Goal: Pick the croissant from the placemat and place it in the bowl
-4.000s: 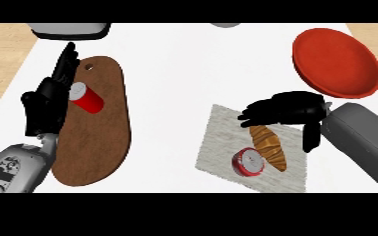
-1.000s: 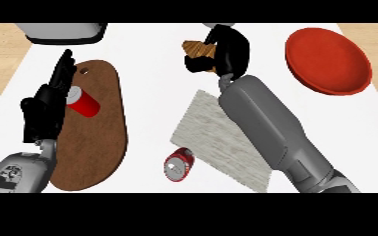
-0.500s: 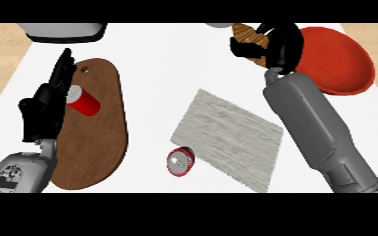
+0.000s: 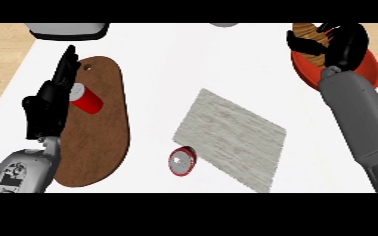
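My right hand (image 4: pixel 341 44) is at the far right, over the red bowl (image 4: pixel 310 72), with its fingers curled round the brown croissant (image 4: pixel 310 35). The croissant sits above the bowl's inner rim, partly hidden by the fingers. The grey woven placemat (image 4: pixel 232 137) lies bare in the middle of the counter. My left hand (image 4: pixel 52 97) rests open at the left edge, fingers pointing up, over the wooden board.
A brown wooden cutting board (image 4: pixel 100 130) lies at the left with a red cup (image 4: pixel 87 100) on it. A red and silver can (image 4: pixel 181 161) lies on its side at the placemat's near left edge. Grey objects (image 4: pixel 66 29) sit at the far edge.
My right hand lifted the croissant off the placemat and carried it away and to the right, ending over the red bowl. The can rolled left off the mat. The left hand stayed still.
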`<state>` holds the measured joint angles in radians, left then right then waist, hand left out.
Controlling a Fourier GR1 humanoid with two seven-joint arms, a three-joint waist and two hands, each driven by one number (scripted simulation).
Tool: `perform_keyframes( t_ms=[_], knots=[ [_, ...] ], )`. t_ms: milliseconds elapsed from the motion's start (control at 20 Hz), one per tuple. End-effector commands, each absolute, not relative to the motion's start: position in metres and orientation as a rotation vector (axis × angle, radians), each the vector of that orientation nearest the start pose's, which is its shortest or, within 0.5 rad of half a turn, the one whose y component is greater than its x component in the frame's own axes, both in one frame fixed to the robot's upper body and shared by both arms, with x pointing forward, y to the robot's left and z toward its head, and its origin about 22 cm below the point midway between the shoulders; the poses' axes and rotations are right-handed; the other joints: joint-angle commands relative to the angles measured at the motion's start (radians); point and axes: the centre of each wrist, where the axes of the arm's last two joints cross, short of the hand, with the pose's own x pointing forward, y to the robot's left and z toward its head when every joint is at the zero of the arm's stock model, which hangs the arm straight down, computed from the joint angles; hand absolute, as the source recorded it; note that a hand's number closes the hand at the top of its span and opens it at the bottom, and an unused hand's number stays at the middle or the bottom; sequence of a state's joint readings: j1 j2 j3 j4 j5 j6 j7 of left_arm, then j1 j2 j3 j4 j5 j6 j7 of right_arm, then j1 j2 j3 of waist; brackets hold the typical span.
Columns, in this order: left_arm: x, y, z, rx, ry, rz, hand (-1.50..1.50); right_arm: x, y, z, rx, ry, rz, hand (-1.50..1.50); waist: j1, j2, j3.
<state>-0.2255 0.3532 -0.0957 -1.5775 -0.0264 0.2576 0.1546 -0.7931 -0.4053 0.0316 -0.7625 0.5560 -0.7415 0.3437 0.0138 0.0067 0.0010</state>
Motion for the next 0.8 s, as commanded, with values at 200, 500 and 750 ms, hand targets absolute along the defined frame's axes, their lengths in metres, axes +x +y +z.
perform_keyframes(
  t_ms=[200,500,750],
  knots=[
    [0.289,0.247,0.072,0.362,-1.675,-0.197,0.0,0.411,-0.368,0.078,-1.515,-1.261,0.105,1.5,0.03,0.013,0.001],
    [0.3,0.251,0.089,0.34,-1.684,-0.202,0.0,0.392,-0.407,0.062,-1.582,-1.168,0.091,1.5,0.05,0.029,0.005],
    [0.291,0.247,0.073,0.338,-1.695,-0.206,0.0,0.386,-0.419,0.06,-1.369,-1.16,-0.032,-1.5,0.054,0.027,0.007]
  ],
)
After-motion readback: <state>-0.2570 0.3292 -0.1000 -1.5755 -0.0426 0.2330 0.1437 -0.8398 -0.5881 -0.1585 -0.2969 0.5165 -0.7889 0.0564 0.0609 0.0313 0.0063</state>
